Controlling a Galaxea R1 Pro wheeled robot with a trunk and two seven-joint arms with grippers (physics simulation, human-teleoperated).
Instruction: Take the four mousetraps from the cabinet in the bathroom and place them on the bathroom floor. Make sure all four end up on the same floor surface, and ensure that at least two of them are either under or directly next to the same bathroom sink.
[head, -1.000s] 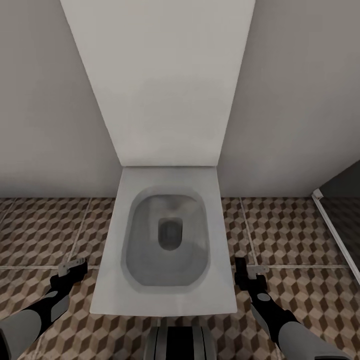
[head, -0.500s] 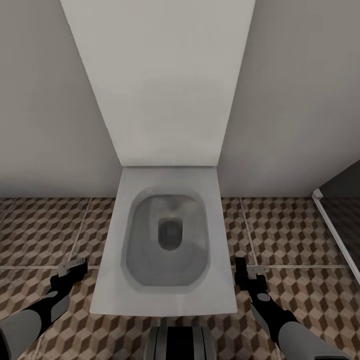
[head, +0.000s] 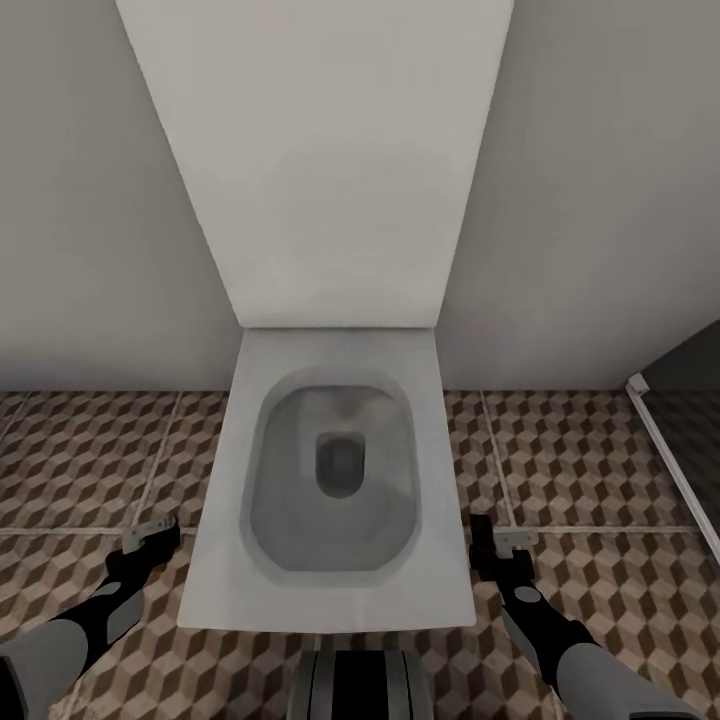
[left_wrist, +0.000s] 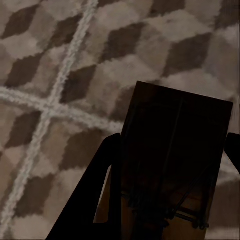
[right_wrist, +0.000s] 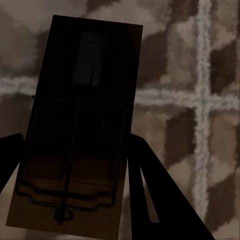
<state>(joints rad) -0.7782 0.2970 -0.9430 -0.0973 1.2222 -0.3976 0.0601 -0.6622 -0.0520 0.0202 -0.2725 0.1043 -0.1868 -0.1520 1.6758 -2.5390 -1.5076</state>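
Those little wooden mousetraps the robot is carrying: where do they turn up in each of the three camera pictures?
Head view: one mousetrap in the left gripper, left of the toilet; another in the right gripper, right of it.
Left wrist view: a dark mousetrap between the fingers.
Right wrist view: a mousetrap between the fingers.
Shared landmark: the cube-patterned bathroom floor, with pale grout lines.

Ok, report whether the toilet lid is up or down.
Up: the toilet bowl is exposed, and its lid leans back against the wall.
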